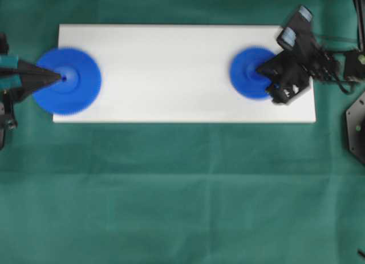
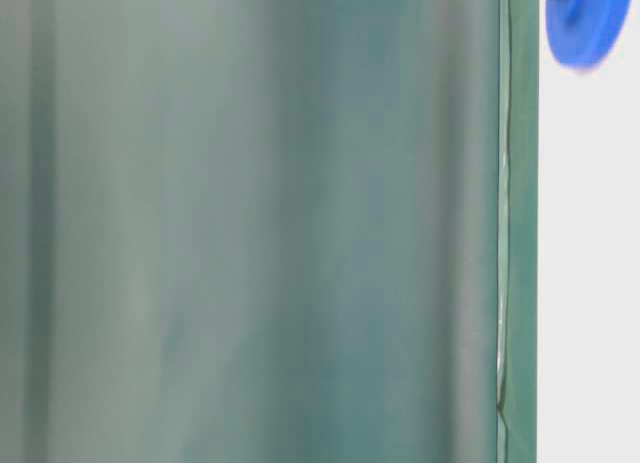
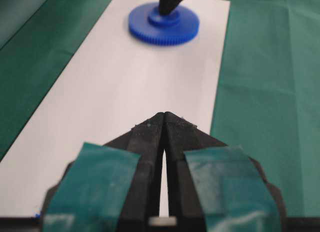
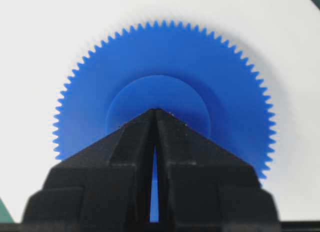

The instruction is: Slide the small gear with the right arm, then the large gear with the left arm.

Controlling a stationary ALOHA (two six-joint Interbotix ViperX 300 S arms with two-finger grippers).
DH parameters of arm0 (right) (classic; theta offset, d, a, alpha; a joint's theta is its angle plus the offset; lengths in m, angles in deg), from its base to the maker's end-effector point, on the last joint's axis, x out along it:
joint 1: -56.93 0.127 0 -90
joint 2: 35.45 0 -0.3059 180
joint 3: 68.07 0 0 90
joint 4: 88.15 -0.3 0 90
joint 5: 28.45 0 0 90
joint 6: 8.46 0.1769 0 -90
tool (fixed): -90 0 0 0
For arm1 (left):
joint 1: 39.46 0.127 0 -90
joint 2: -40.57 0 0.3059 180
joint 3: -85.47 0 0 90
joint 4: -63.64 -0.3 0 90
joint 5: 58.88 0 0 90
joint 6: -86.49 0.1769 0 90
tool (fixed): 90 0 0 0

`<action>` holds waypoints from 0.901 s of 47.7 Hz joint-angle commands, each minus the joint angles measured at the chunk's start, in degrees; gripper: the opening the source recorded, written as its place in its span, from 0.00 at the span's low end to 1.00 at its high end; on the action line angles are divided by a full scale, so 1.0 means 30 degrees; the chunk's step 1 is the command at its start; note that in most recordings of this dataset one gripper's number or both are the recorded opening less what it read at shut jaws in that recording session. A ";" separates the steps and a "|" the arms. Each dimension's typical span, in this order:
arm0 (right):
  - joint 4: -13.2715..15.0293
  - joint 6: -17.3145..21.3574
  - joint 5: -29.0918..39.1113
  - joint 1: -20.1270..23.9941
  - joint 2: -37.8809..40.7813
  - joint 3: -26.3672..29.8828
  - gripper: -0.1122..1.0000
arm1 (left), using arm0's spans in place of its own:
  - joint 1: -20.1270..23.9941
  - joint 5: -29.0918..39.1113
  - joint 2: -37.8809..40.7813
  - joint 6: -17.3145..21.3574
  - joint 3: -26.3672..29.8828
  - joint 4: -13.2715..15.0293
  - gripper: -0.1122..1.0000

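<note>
White board [image 1: 171, 70] carries toothed bright-blue small gear [image 1: 249, 73], hub raised

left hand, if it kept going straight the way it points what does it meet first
The left hand is shut and aims along the bare white board. The first thing in line looks like the small gear at the far end, though depth is hard to judge.
</note>
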 commanded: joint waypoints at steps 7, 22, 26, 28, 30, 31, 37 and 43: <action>0.0029 0.0996 0.3281 -0.0293 -0.2754 -0.2549 0.55 | 0.0088 -0.0088 0.0146 0.0000 0.0322 0.0029 0.10; 0.0322 0.1406 0.3193 -0.0293 -0.4307 -0.2813 0.55 | 0.0146 -0.0088 0.0205 0.0000 0.0410 0.0029 0.10; 0.0322 0.1406 0.3135 -0.0293 -0.4277 -0.2754 0.55 | 0.0146 -0.0117 0.0205 0.0000 0.0410 0.0029 0.10; 0.0381 0.1406 0.3076 -0.0293 -0.4277 -0.2725 0.55 | 0.0146 -0.0088 0.0205 0.0000 0.0410 0.0029 0.10; 0.0469 0.1406 0.2871 -0.0293 -0.4277 -0.2666 0.55 | 0.0146 -0.0088 0.0205 0.0000 0.0439 0.0029 0.10; 0.0527 0.1406 0.2754 -0.0293 -0.4277 -0.2637 0.55 | 0.0146 -0.0088 0.0205 0.0000 0.0439 0.0029 0.10; 0.0762 0.1406 0.1670 -0.0293 -0.4277 -0.2432 0.55 | 0.0146 -0.0117 0.0205 0.0000 0.0469 0.0029 0.10; 0.0938 0.1406 0.1143 -0.0293 -0.4248 -0.2285 0.55 | 0.0146 -0.0117 0.0205 0.0000 0.0469 0.0000 0.10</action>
